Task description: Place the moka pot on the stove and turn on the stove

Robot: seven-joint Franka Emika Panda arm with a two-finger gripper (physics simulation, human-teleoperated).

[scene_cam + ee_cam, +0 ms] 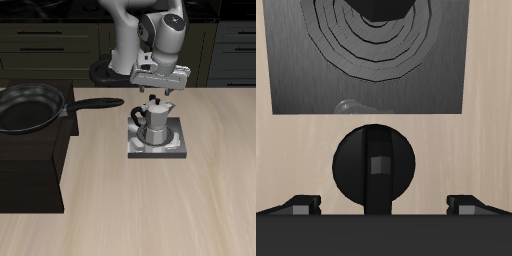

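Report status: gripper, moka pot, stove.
Gripper open, empty, directly above knob. Small silver faceted moka pot upright on flat grey square stove. Black stove knob untouched. Black frying pan off aside, not obstructing.

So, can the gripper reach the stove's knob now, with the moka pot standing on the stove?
Probably yes. The gripper hangs open over the black knob, which shows uncovered between its fingers in the wrist view. The moka pot stands on the stove, clear of the knob.

The arm is glossy white with a dark grey joint cap. Its gripper has a pale grey body. The fingers are black.
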